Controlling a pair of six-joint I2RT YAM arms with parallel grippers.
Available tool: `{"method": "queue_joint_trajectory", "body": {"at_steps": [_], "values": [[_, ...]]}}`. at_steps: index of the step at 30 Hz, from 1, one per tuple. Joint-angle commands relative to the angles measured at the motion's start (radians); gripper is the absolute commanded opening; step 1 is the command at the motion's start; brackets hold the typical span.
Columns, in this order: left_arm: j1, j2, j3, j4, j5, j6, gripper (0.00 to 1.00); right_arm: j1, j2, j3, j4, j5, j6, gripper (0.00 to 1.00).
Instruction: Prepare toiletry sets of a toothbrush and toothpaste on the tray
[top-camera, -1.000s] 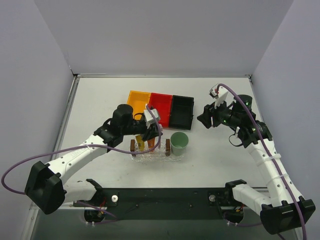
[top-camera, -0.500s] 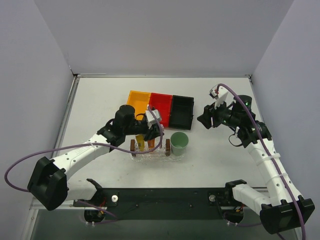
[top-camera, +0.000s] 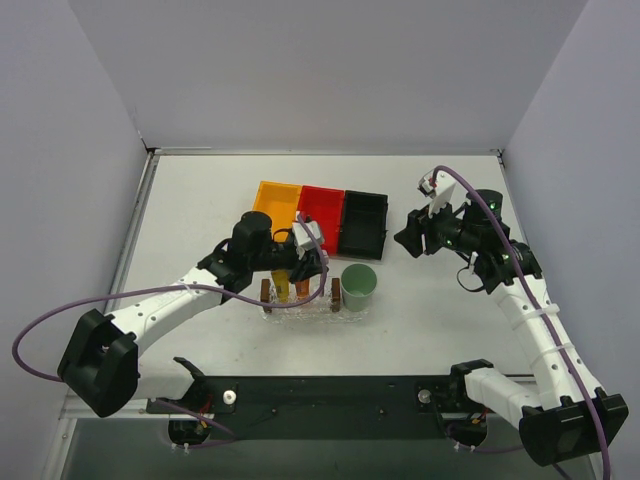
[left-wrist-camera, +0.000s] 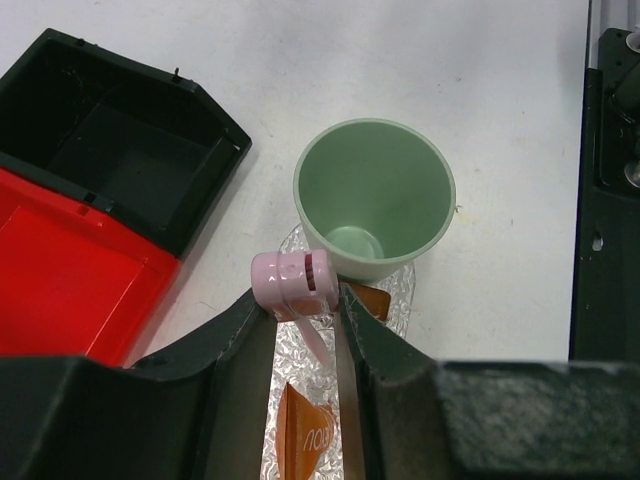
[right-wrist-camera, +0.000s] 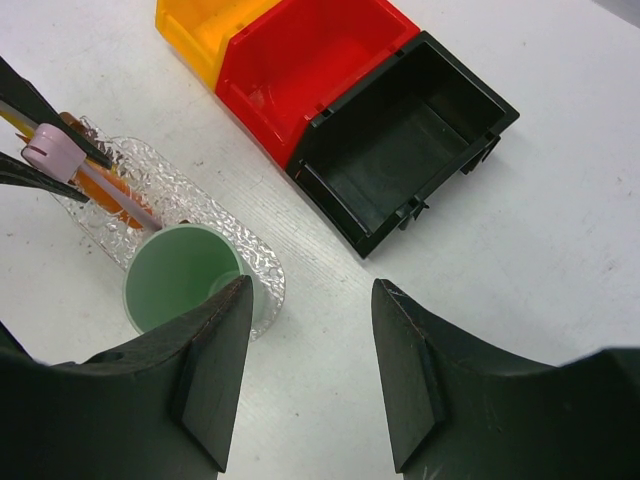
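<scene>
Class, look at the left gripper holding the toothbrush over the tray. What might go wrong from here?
1. The toothbrush head hangs right beside the green cup, so the left gripper may bump the cup in lowering.
2. The tray is narrow and already holds an orange toothpaste tube; released, the brush might land on it and slide off.

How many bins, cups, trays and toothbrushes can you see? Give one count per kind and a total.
Bins: 3, the orange bin, red bin, black bin
Cup: 1
Tray: 1
Toothbrush: 1
Total: 6
</scene>
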Motion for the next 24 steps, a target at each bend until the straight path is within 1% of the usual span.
{"method": "queue_joint_trajectory", "body": {"at_steps": [1,24], "values": [[-0.006,0.006,-0.001,0.054,0.021,0.022,0.00,-0.007,0.004,-0.003,0.040,-0.033,-0.015,0.46],[-0.006,0.009,-0.006,0.034,0.025,0.033,0.00,-0.016,0.004,-0.004,0.040,-0.039,-0.014,0.46]]}}
